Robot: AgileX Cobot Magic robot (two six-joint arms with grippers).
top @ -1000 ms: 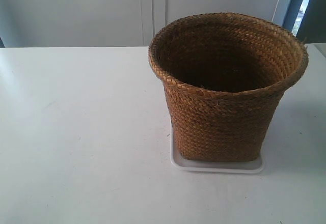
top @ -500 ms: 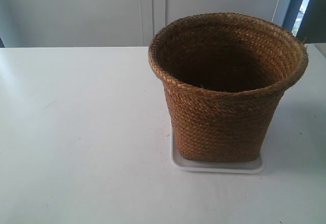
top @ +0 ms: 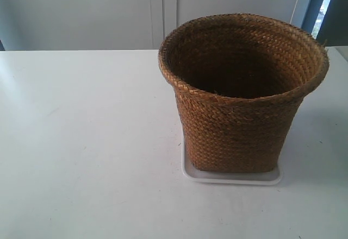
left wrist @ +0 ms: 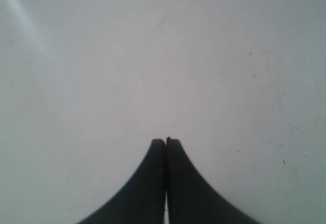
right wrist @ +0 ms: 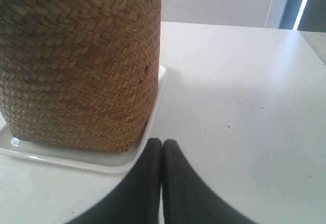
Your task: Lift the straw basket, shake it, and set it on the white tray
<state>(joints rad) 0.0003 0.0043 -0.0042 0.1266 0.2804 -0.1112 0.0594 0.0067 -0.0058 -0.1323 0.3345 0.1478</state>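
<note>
The straw basket (top: pixel 239 103) stands upright on the white tray (top: pixel 234 177), brown and woven, with a wide flared rim and a dark inside. In the right wrist view the straw basket (right wrist: pixel 76 61) fills one side, resting in the white tray (right wrist: pixel 71 158). My right gripper (right wrist: pixel 162 142) is shut and empty, beside the tray's corner and apart from the basket. My left gripper (left wrist: pixel 166 141) is shut too, with nothing in it, over bare white tabletop. Neither arm shows in the exterior view.
The white table (top: pixel 81 141) stretches wide around the basket. A pale wall with panel seams (top: pixel 163 11) stands behind it, and a dark window frame (top: pixel 321 5) is at the far right corner.
</note>
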